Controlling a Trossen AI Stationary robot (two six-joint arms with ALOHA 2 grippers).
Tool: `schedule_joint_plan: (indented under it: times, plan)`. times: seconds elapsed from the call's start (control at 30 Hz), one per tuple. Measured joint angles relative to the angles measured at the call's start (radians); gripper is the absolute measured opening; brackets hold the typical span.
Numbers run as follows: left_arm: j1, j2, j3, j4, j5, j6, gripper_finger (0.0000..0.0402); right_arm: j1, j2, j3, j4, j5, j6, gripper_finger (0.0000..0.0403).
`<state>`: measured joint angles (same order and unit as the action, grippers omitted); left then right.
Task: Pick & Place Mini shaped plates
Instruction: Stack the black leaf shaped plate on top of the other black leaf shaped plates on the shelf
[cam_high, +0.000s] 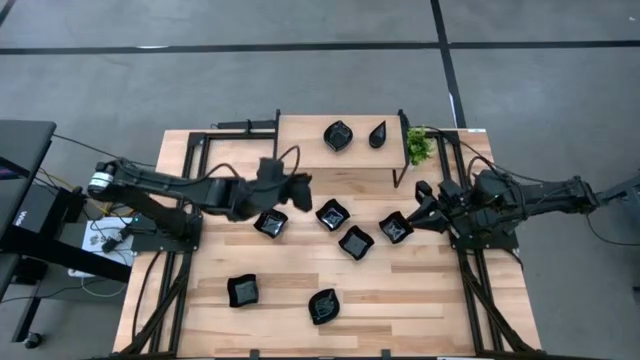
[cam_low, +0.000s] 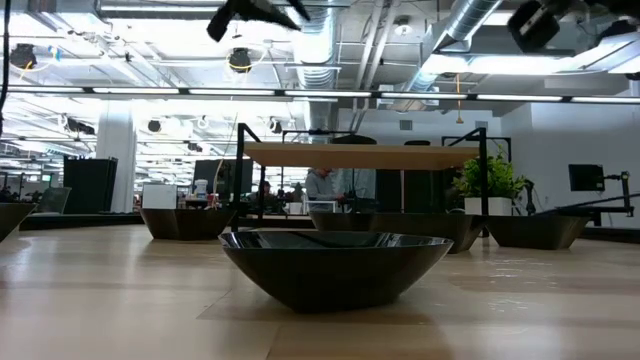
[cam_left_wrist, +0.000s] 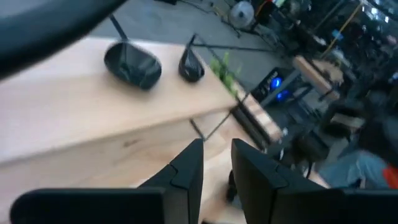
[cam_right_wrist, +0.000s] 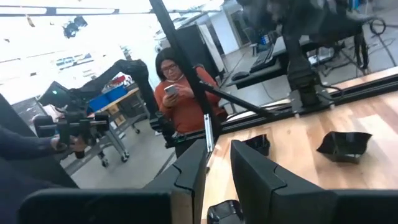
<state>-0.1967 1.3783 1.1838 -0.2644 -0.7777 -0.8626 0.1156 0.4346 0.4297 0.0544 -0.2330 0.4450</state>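
Between picks, I judge: two plates (cam_high: 338, 135) sit on the shelf (cam_high: 300, 130), six lie below it on the worktop (cam_high: 200, 310), and left gripper (cam_left_wrist: 216, 163) and right gripper (cam_right_wrist: 217, 163), slightly parted and empty, must next descend onto one.

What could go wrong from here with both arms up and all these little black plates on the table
1. Four mini plates sit packed together mid-table between the left gripper and the right gripper; reaching for one may nudge a neighbour.
2. The raised shelf already holds two plates near a small plant; another placement there might bump them.
3. Both arms flank the same cluster, so simultaneous reaches might collide.
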Motion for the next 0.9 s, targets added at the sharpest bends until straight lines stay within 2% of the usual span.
schedule_joint_plan:
  times: [0.23, 0.5, 0.67, 0.9]
  plan:
    - [-0.068, -0.089, -0.178, 0.071, 0.045, 0.048, 0.0084, 0.120, 0.216, 0.122, -0.001, 0.059, 0.029, 0.0071]
    - [-0.193, -0.274, -0.392, 0.213, 0.023, 0.215, 0.0084, 0.294, 0.470, 0.223, 0.001, 0.171, 0.213, 0.0071]
    - [-0.260, -0.368, -0.515, 0.282, 0.007, 0.232, 0.0084, 0.396, 0.623, 0.297, -0.006, 0.278, 0.309, 0.0071]
    - [-0.362, -0.437, -0.598, 0.291, 0.010, 0.344, 0.0084, 0.499, 0.851, 0.440, -0.004, 0.377, 0.436, 0.0071]
